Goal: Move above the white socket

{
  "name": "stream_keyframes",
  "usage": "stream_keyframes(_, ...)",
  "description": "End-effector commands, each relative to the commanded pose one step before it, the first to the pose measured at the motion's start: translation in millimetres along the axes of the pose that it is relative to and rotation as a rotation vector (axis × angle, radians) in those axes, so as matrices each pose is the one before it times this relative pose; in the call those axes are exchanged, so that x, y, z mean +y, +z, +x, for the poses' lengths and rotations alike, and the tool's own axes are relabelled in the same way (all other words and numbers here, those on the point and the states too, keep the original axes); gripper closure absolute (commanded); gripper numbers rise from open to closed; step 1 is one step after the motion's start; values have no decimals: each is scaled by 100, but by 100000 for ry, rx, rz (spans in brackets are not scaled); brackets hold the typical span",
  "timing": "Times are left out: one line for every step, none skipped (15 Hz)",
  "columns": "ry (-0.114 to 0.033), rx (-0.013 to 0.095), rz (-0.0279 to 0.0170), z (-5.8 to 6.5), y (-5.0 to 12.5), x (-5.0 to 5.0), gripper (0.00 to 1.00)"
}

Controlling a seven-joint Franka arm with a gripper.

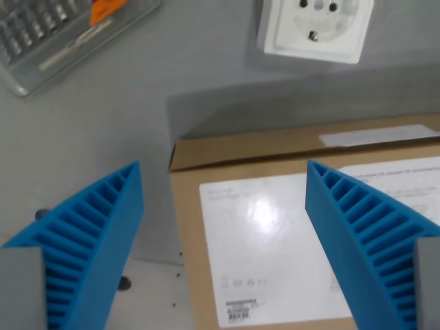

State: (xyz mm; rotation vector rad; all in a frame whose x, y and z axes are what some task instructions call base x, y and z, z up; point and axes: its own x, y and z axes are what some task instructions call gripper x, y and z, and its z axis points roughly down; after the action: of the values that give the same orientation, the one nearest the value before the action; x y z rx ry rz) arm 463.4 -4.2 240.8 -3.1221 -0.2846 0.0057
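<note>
Approach step: you have the socket (316, 27) at the frame's upper right, the gripper (223, 179) with jaws spread and empty low in the frame over a box (275, 240), so your next move likely calls for travel toward the top edge.

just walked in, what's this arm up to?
The wrist camera looks down past the open gripper, its blue ribbed fingers spread apart and holding nothing. Directly beneath sits a cardboard box with a white label. The white socket lies on the grey table at the top edge of the wrist view, a little to the view's right and partly cut off. So the gripper is not yet above the socket. A clear case of tool bits sits at the top left.
</note>
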Motion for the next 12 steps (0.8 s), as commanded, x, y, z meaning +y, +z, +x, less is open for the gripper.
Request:
stream_keyframes(9694, -3001, -3237, 1719, 827, 1229, 0)
stream_keyframes(476, -197, -108, 363, 276, 268, 0)
stream_keyframes(532, -259, -86, 359, 272, 267, 0)
stream_keyframes(492, 99, -168, 353, 266, 262, 0)
stream_keyframes(523, 142, -185, 346, 258, 254, 0)
stream_keyframes(595, -21, -145, 334, 250, 242, 0)
stream_keyframes(501, 80, -160, 321, 242, 229, 0)
stream_keyframes(483, 235, -181, 309, 233, 216, 0)
stream_keyframes(571, 413, -202, 254, 194, 168, 0)
stream_keyframes(544, 315, -151, 244, 190, 158, 0)
stream_keyframes(498, 354, -126, 236, 188, 148, 0)
stream_keyframes(361, 273, -98, 230, 186, 142, 0)
